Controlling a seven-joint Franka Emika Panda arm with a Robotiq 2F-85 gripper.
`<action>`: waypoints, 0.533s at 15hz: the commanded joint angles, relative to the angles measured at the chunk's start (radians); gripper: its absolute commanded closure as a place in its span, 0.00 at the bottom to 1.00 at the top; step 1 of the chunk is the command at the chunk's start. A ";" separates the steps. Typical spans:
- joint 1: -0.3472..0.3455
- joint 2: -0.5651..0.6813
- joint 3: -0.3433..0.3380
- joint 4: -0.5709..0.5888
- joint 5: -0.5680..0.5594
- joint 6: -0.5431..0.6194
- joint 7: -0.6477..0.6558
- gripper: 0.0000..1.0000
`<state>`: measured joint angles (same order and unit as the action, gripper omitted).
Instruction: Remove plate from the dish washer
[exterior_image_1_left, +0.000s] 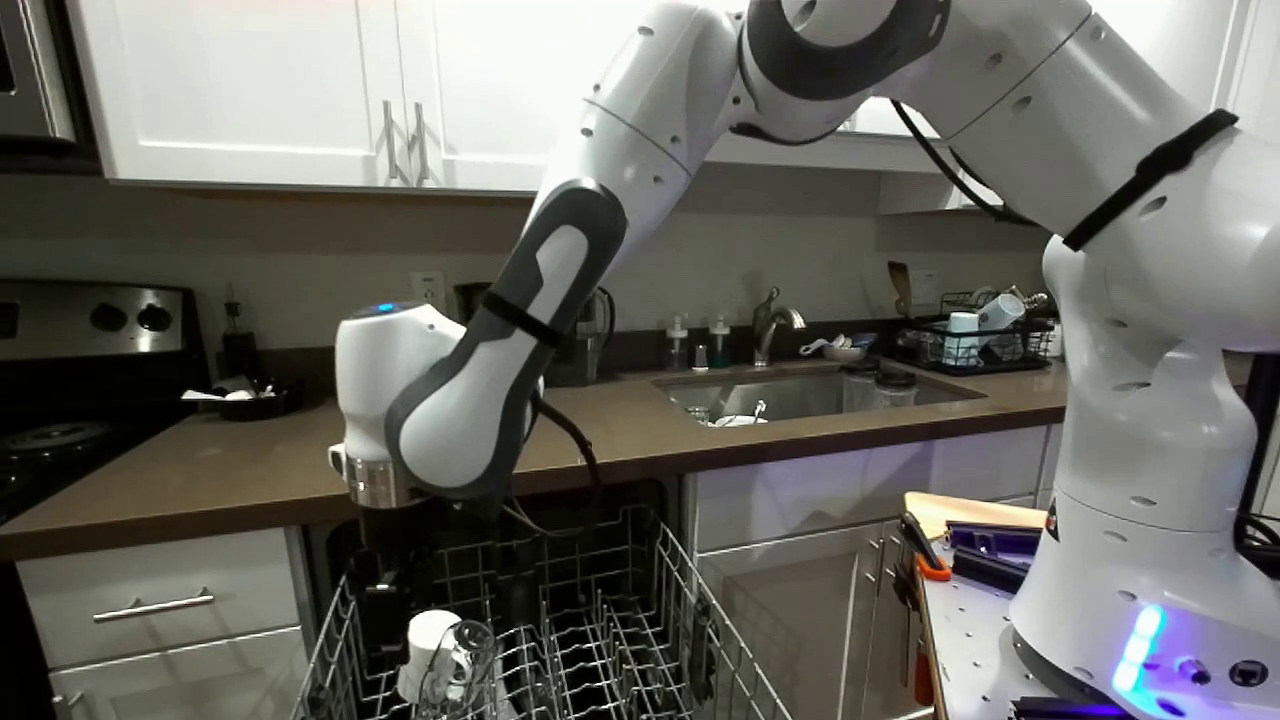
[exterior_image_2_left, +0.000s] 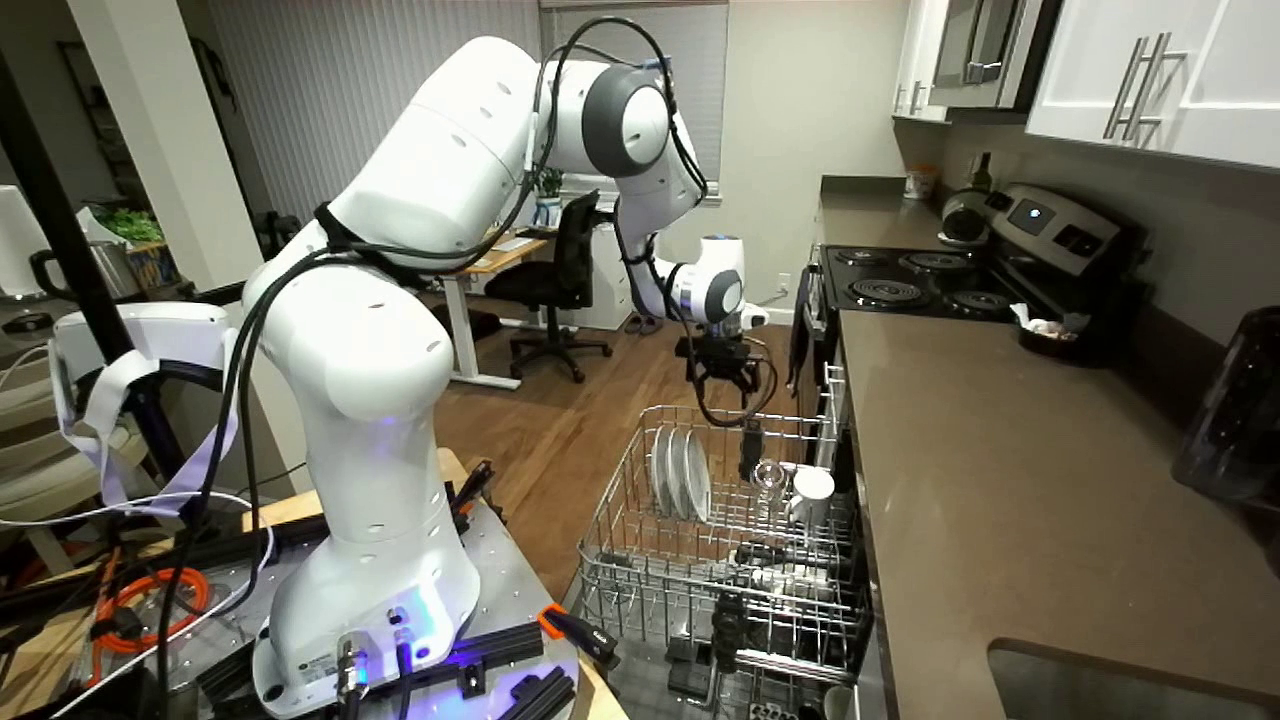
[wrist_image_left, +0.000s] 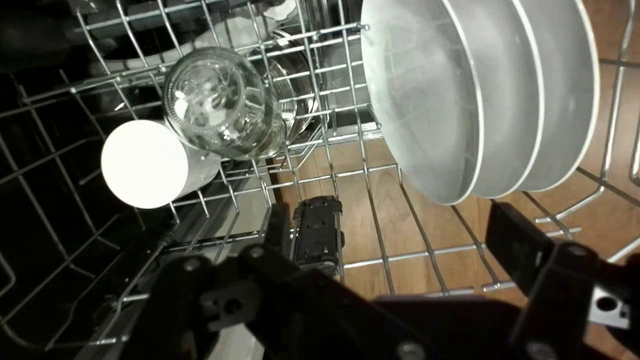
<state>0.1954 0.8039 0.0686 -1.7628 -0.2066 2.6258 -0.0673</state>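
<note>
- Three white dinner plates (wrist_image_left: 500, 105) stand on edge in the wire rack (exterior_image_1_left: 625, 645) of the dish washer (exterior_image_1_left: 645, 492), their rims parted by narrow gaps; we cannot tell which is the plate named in the task.
- Over the rack we see the gripper (wrist_image_left: 397, 232) pointing down, its fingers well apart; in the wrist view a fingertip (wrist_image_left: 515, 245) sits just beside the plates' edges, the opposite one near a black plastic fitting (wrist_image_left: 317, 227).
- Between the plates and an upturned white mug (wrist_image_left: 145, 165) we find a bare run of wires, wood floor (wrist_image_left: 357, 220) showing through; a clear glass (wrist_image_left: 215, 100) stands just beside the mug.
- In an exterior view we see the plates at the rack's side away from the brown counter (exterior_image_2_left: 1020, 450).
- Both exterior views give us the mug's handle, the wrist view its round base.
- In an exterior view we find the faucet (exterior_image_1_left: 775, 325); in an exterior view, an office chair (exterior_image_2_left: 560, 270).
</note>
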 joint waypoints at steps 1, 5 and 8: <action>0.000 0.088 -0.008 0.041 0.002 0.047 -0.010 0.00; -0.022 0.075 -0.003 0.021 0.001 0.047 -0.040 0.00; -0.002 0.105 -0.012 0.048 0.005 0.032 -0.010 0.00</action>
<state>0.1891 0.9072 0.0593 -1.7181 -0.2071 2.6598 -0.0746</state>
